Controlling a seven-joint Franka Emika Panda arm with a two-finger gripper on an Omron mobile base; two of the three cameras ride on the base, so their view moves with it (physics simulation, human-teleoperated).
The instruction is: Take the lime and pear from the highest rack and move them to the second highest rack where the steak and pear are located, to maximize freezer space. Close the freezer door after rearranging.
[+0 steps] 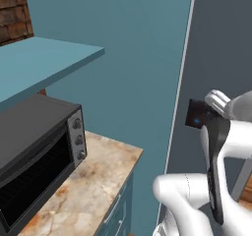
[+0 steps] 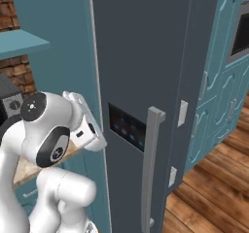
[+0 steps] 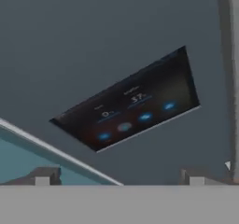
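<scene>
The freezer door [image 2: 146,72] is standing partly open; spread, empty jaws are facing its dark display panel [image 3: 128,107].

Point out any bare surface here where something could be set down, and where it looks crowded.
The marble counter has a bare strip between the toaster oven and the teal wall panel. The oven takes up the counter's left part. The freezer door is partly open, but no rack is in view; the gripper faces its display panel.
</scene>
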